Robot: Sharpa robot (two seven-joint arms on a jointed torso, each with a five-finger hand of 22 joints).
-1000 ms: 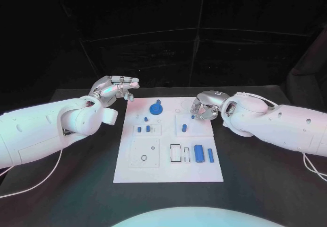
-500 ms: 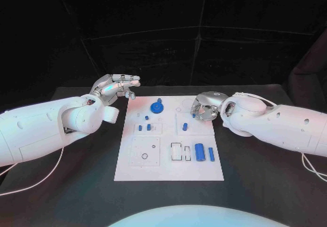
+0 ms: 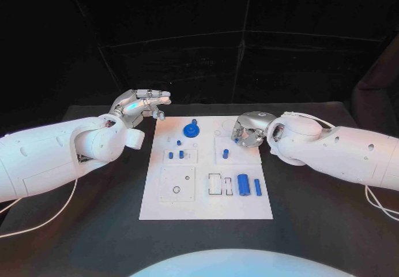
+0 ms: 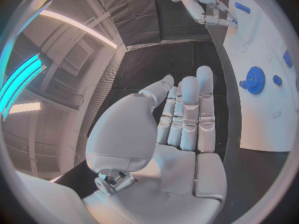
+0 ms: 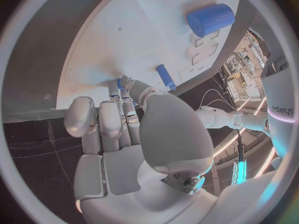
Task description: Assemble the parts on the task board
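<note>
The white task board (image 3: 208, 202) lies mid-table. On it are a blue gear (image 3: 190, 131), small blue pegs (image 3: 175, 155), a single peg (image 3: 224, 154), a thick blue cylinder (image 3: 243, 184) and a thin one (image 3: 257, 188). My right hand (image 3: 248, 130) hovers over the board's far right corner with its fingers curled. In the right wrist view its fingertips pinch a small blue part (image 5: 118, 83) just above the board (image 5: 124, 45), near the single peg (image 5: 165, 77). My left hand (image 3: 141, 105) is raised off the board's far left corner, fingers straight and holding nothing. The left wrist view shows this hand (image 4: 184, 117) and the gear (image 4: 254, 79).
Black table (image 3: 91, 219) surrounds the board on all sides. The board's near half carries outlined recesses (image 3: 219, 184) and a raised square plate (image 3: 176, 184). Both white forearms lie along the board's left and right sides.
My right hand has barely moved with the small part. The left hand has barely moved.
</note>
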